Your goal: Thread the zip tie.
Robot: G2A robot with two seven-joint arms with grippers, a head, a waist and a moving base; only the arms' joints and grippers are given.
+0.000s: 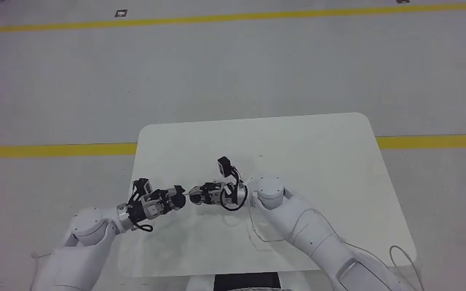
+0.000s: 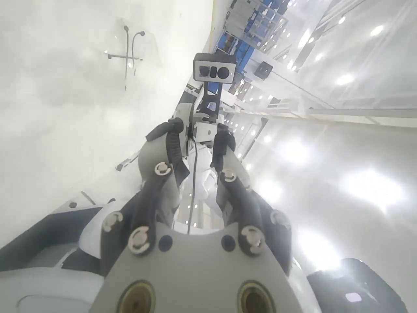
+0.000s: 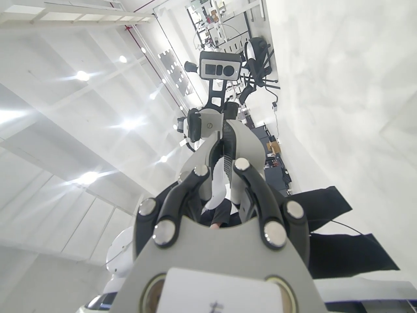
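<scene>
from where i stand the two arms meet nose to nose just above the front part of the counter (image 1: 313,145). the left gripper (image 2: 195,136) has its fingers (image 2: 169,138) spread a fair way apart, and the tip of the right gripper (image 1: 198,195) sits right at that gap. the right one has its own fingers drawn in narrow, almost together; what they pinch i can't make out. a thin dark strand, which i take for the zip tie (image 2: 194,177), runs from the right tip back between the left fingers toward the left palm, touching neither finger as far as i can see. so i'd judge the job about midway: the tie is up off the counter and the two arms are lined up on each other, but i see no closed loop and no tail poking through a head. what's left, i'd guess, is the feed-through itself and the pull to snug it.
</scene>
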